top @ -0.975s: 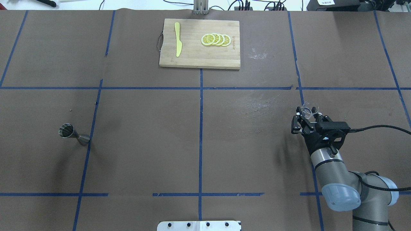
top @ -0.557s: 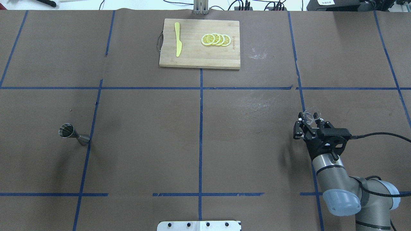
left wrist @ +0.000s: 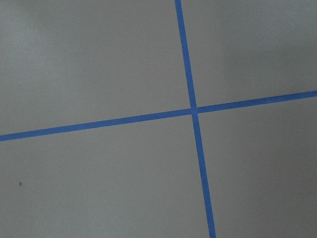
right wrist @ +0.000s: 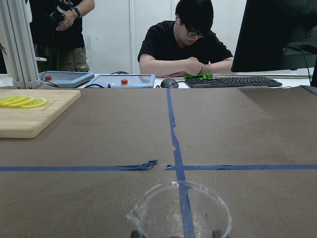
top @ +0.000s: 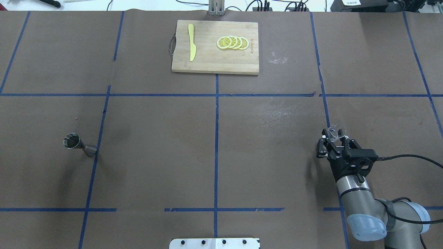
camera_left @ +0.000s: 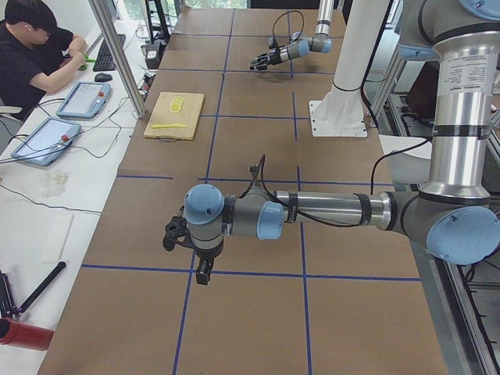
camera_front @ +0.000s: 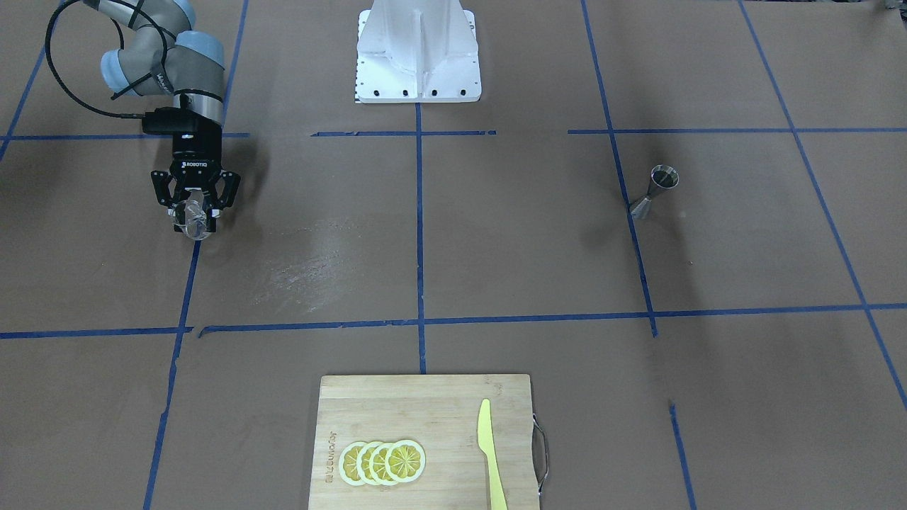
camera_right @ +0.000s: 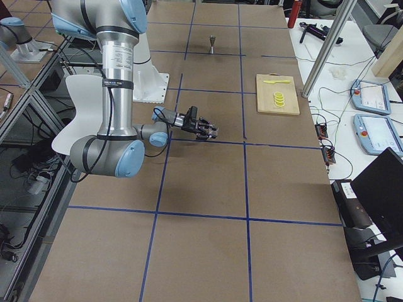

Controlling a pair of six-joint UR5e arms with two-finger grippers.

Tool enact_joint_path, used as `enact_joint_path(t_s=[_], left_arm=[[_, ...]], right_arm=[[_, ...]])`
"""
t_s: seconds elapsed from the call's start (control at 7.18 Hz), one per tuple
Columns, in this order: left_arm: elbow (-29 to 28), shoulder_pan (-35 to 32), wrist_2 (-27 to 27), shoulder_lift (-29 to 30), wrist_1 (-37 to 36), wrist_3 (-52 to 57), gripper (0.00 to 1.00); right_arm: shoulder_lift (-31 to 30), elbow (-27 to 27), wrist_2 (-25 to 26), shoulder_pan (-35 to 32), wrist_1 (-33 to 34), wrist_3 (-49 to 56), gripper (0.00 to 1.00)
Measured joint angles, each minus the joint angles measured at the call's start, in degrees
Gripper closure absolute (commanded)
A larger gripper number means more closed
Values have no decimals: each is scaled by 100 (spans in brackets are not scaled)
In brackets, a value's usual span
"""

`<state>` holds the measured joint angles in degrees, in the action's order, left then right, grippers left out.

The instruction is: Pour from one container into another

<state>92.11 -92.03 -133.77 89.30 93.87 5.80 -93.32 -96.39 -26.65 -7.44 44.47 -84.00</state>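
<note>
Clamping the clear glass cup is the right gripper, marked ROBOTIQ; the left gripper is open and empty.

- Overhead looks down from behind; front camera faces the robot base; both catch the cutting board.
- Side cameras sight along the table.
- Wrists: left high over tape cross, right skimming low.

A robotics lab: blue tape lines grid the brown paper-covered table; grey touchscreen pendants lie on the white desk, upper left.
</note>
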Motion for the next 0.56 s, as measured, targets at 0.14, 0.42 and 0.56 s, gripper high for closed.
enact_joint_path(t_s=[0.14, 0.42, 0.56], left_arm=[[0, 0, 0, 0, 0, 0, 0], [0, 1, 0, 0, 0, 0, 0], [0, 1, 0, 0, 0, 0, 0]], right_arm=[[-16, 90, 46, 29, 0, -81, 71], [-46, 223, 101, 49, 0, -180, 64], [-50, 290, 110, 54, 0, -196, 63]])
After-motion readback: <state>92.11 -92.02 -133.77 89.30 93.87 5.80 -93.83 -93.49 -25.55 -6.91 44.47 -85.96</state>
